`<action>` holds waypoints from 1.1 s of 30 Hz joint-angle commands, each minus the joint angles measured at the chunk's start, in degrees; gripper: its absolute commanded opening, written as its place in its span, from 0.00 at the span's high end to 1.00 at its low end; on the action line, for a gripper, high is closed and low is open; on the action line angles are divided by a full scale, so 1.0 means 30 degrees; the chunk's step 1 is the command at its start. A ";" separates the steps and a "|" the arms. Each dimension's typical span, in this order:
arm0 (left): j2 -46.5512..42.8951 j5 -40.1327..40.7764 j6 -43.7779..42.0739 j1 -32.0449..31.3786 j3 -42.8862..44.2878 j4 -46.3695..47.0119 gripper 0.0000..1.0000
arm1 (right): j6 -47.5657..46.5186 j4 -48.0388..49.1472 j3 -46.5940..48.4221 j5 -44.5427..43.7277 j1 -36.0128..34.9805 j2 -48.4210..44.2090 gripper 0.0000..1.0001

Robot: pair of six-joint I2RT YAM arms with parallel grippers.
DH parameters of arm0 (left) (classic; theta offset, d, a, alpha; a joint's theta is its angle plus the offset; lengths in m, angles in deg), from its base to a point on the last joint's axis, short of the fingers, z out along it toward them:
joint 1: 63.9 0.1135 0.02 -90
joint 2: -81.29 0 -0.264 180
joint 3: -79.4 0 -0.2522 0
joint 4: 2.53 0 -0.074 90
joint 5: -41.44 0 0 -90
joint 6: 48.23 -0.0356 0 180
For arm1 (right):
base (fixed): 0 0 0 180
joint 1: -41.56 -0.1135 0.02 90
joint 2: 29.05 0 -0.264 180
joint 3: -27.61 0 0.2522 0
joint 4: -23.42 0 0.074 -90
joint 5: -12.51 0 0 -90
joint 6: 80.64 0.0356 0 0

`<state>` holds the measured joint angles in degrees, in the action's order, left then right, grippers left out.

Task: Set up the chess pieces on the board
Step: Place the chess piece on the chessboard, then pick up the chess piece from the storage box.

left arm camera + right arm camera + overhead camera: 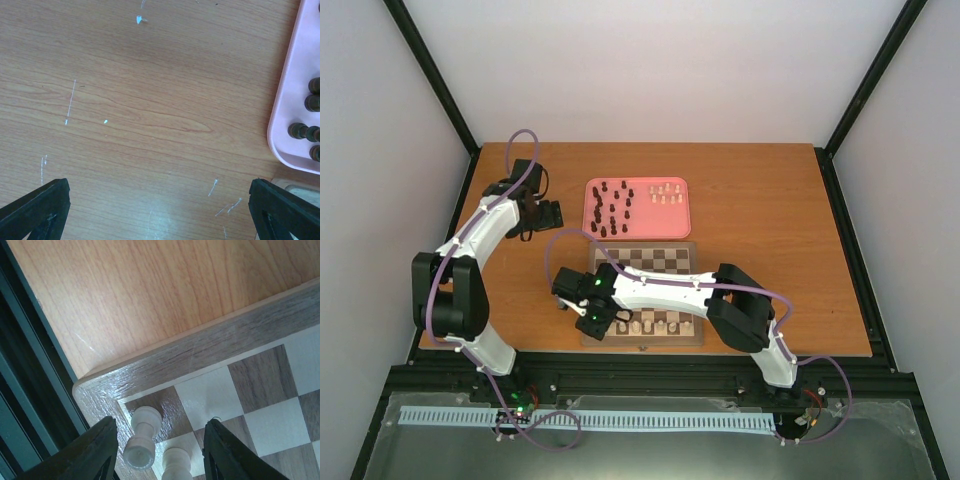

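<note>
The board (670, 262) lies at the middle of the table's near edge, with several cream-white chess pieces (658, 325) along its near rows. My right gripper (597, 320) hangs over the board's near-left corner. In the right wrist view that gripper (160, 452) is open. A cream-white piece (142, 437) stands on the dark corner square between the fingers, nearer the left finger (95, 455) and clear of both. Another cream-white piece (176, 466) stands beside it. My left gripper (549, 214) (157, 210) is open over bare table, left of the tray.
A pink tray (685, 225) behind the board holds several dark brown pieces (610, 210) and several cream-white ones (666, 192). Its rim (287, 100) and some dark pieces (313, 102) show at the right of the left wrist view. A black frame (20, 390) borders the table.
</note>
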<state>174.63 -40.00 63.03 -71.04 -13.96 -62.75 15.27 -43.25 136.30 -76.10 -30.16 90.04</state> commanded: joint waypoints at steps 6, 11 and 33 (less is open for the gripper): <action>0.0158 0.0158 0.0173 -0.0070 0.0676 -0.0158 0.00 | -0.1743 -0.0162 0.1340 0.0293 -0.0202 -0.0614 0.49; 0.0048 0.0246 0.0154 -0.0053 0.0635 -0.0194 0.00 | -0.2704 -0.0572 0.2108 -0.0877 -0.0176 -0.0486 0.43; -0.0857 0.0654 0.0138 -0.0053 0.1137 -0.0860 0.00 | -0.0876 -0.1829 0.8754 -0.2432 1.1262 0.0679 0.10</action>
<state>173.69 -38.03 63.01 -71.04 -12.89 -64.17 9.78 -47.91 156.74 -81.98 -2.12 89.19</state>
